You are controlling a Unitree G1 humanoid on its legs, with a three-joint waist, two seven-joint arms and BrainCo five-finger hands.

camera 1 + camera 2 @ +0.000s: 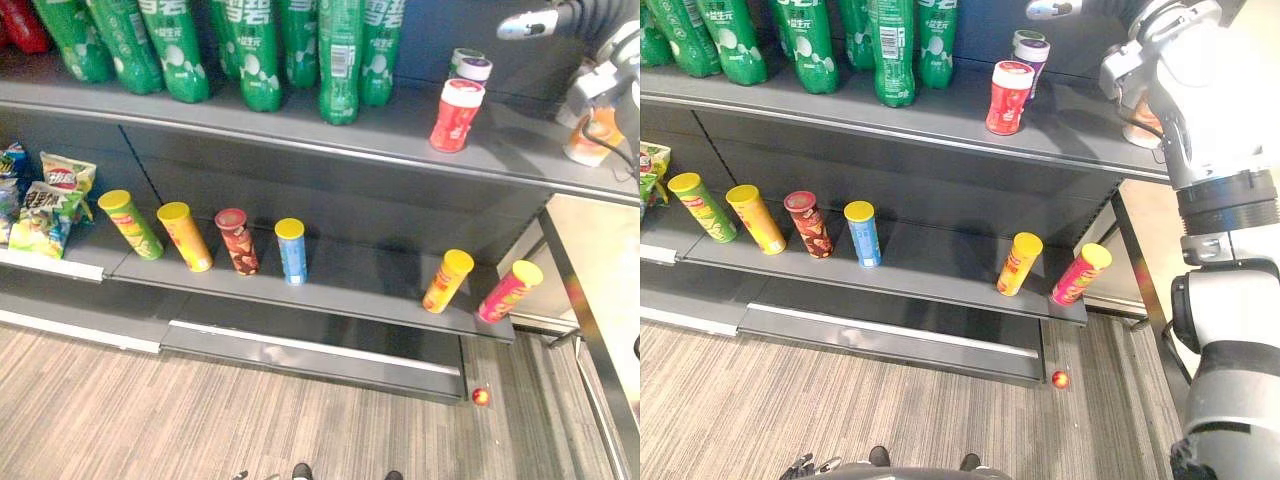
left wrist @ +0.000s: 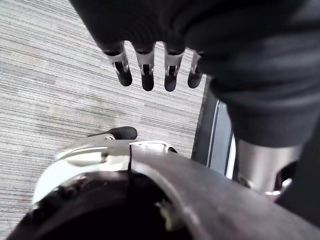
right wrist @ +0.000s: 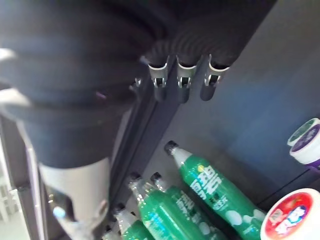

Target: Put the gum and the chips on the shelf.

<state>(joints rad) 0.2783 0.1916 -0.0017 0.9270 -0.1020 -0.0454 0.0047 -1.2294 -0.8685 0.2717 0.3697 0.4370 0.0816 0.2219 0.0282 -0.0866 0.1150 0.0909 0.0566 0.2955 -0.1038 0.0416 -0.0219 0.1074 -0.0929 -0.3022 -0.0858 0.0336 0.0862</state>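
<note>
A red-and-white gum tub [image 1: 456, 115] stands upright on the upper shelf [image 1: 400, 140], with two smaller tubs, one purple-lidded [image 1: 472, 69], right behind it. Several chip cans stand on the lower shelf: green [image 1: 130, 224], orange [image 1: 186, 236], brown-red [image 1: 237, 240], blue [image 1: 291, 250], yellow [image 1: 447, 280] and pink [image 1: 509, 290]. My right hand [image 1: 527, 24] is raised above and to the right of the gum tubs, its fingers [image 3: 181, 80] straight and holding nothing. My left hand [image 2: 145, 70] hangs open over the floor.
Green bottles [image 1: 255, 50] crowd the upper shelf's left and middle. Chip bags [image 1: 50, 205] lie at the lower shelf's far left. An orange-and-white container [image 1: 590, 135] sits partly behind my right arm. A small red ball [image 1: 481, 397] lies on the floor by the shelf base.
</note>
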